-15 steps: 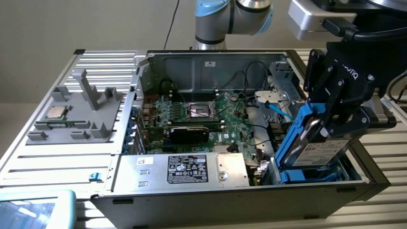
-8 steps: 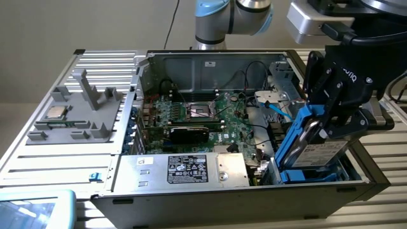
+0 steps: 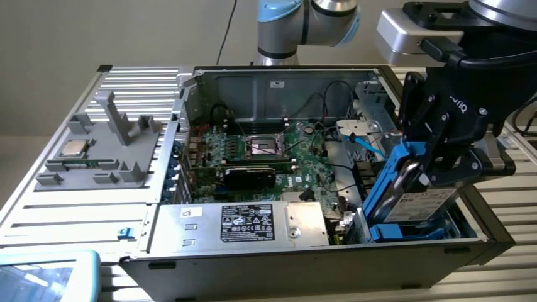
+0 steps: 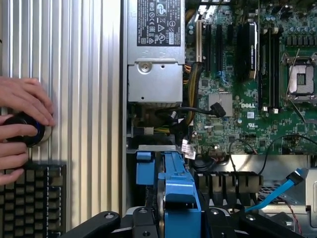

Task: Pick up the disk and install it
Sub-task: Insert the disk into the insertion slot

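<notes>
- The hand (image 3: 429, 177) is closed on the disk (image 3: 417, 205). Its fingers clamp the blue carrier (image 3: 384, 184) across its thickness, which leaves much of the labelled face and the end tabs free.
- The disk hangs on edge and tilted, inside the open computer case (image 3: 251, 267), at the corner on the exterior view's right. Its lower end is at the drive bay (image 3: 419, 231). The tilt probably serves to line the carrier up with the bay's guides.
- Whether the carrier already touches the bay cannot be told.
- The case lies on its side on the ribbed worktop (image 3: 75, 211), so the bay opens upward to the arm.
- The bay sits just beside the power supply (image 3: 243, 221) and near the motherboard (image 3: 277, 154). A blue data cable (image 3: 368, 146) rests close to the disk.
- A grey fixture (image 3: 105, 148) with a CPU chip (image 3: 74, 148) stands well apart on the worktop.
- A person's hand (image 4: 25, 101) rests on a black knob (image 4: 24, 130) beside a keyboard (image 4: 29, 198), presumably guiding the arm.
</notes>
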Action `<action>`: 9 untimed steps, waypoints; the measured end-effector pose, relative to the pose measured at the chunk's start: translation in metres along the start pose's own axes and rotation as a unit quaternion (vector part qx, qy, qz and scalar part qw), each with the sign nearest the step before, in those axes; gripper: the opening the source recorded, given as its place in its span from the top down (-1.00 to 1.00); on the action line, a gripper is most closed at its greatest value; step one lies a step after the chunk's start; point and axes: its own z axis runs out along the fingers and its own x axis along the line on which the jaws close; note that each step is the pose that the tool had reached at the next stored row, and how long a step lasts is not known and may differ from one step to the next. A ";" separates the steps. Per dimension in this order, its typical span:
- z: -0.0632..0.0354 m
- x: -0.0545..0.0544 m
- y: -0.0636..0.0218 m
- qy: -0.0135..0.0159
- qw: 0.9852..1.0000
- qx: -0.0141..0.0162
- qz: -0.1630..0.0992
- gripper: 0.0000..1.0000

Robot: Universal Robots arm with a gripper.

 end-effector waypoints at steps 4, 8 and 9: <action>0.0018 0.000 -0.0001 0.000 1.000 0.000 -0.001 0.25; 0.0026 0.000 -0.0006 0.000 1.000 0.000 -0.002 0.10; 0.0026 0.000 -0.0010 0.000 1.000 0.000 -0.002 -0.04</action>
